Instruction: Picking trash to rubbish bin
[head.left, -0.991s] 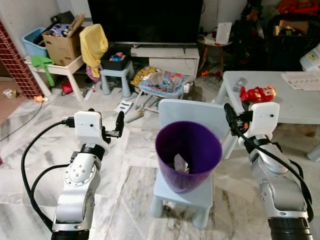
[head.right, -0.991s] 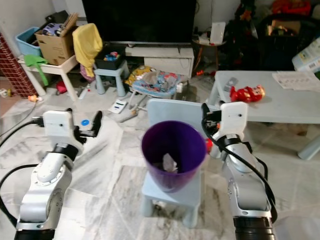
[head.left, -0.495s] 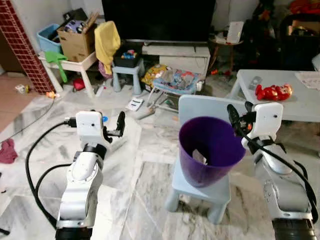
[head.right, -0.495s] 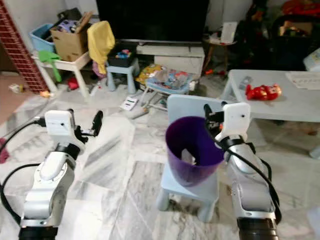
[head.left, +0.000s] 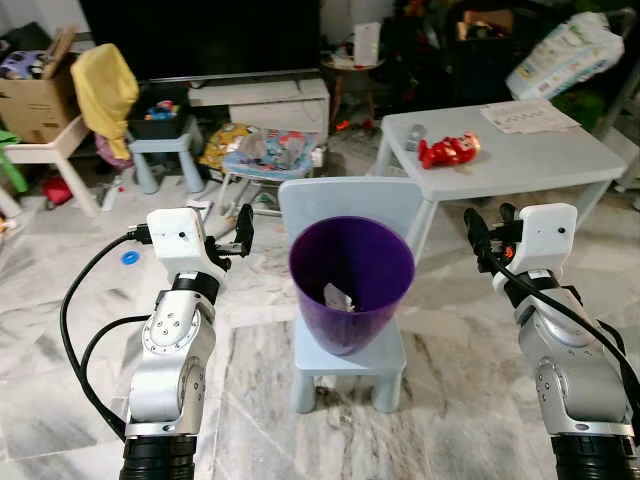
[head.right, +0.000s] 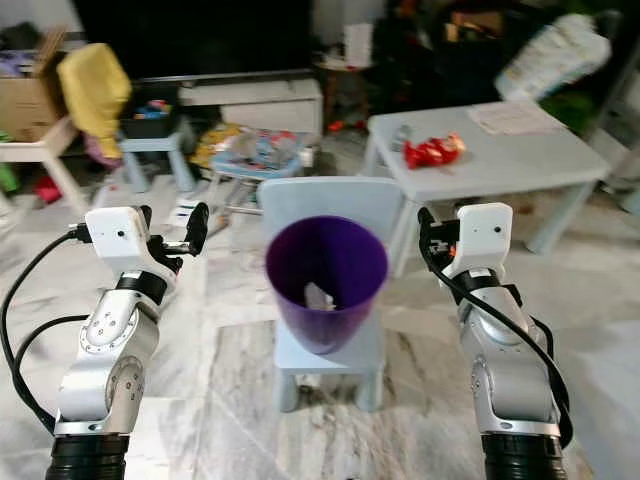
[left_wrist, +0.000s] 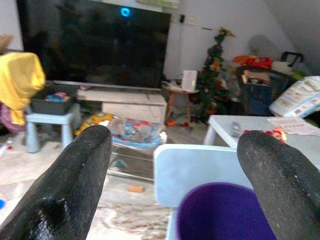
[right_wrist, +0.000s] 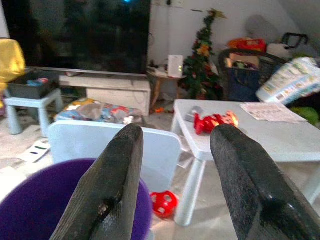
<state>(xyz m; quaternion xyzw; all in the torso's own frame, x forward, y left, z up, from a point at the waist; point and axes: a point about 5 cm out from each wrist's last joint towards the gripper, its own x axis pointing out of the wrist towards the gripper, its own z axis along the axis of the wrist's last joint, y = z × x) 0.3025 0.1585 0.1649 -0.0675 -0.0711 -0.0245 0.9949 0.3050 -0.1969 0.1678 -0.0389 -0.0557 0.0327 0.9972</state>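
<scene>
Both arms raised flanking purple bin, left end effector spread, right end effector spread

The camera has swung right: the bin on the chair now sits mid-frame, and the whole tabletop with the red toy has come into sight. Bin and chair kept their poses; both arms moved a little.

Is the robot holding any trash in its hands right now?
No. Both tools are open and empty: the left tool and right tool hover either side of the purple bin, which has paper inside.
</scene>
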